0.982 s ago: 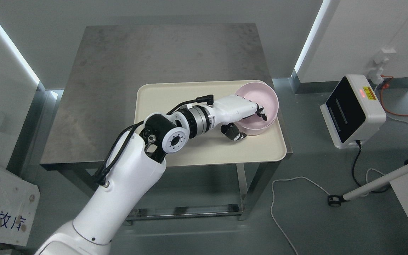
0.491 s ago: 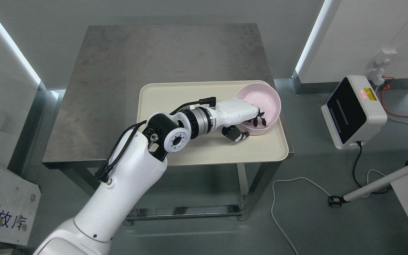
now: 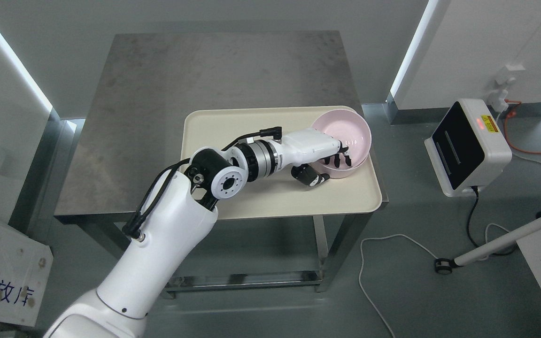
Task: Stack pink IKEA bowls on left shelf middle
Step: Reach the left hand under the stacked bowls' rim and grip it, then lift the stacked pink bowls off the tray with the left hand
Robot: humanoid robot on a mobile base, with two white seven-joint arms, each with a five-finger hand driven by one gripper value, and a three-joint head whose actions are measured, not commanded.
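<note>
A pink bowl [image 3: 348, 134] is seen sitting at the far right corner of a cream tray [image 3: 233, 136], tilted a bit toward the camera. Its near left rim is gripped by the left hand [image 3: 320, 157]: dark fingers [image 3: 341, 159] are hooked over the edge into the bowl, and the thumb is tucked under the outside wall, so the hand is closed on the bowl. Whether the bowl's base is touching the tray can't really be made out, since that part is hidden by the hand. The tray is laid on a steel table [image 3: 195, 75], with its near edge hanging slightly past the tabletop. The left arm is stretched in from the lower left. To the right, on the floor, a white box with a black panel [image 3: 467, 145] is parked, its cable trailing off.
</note>
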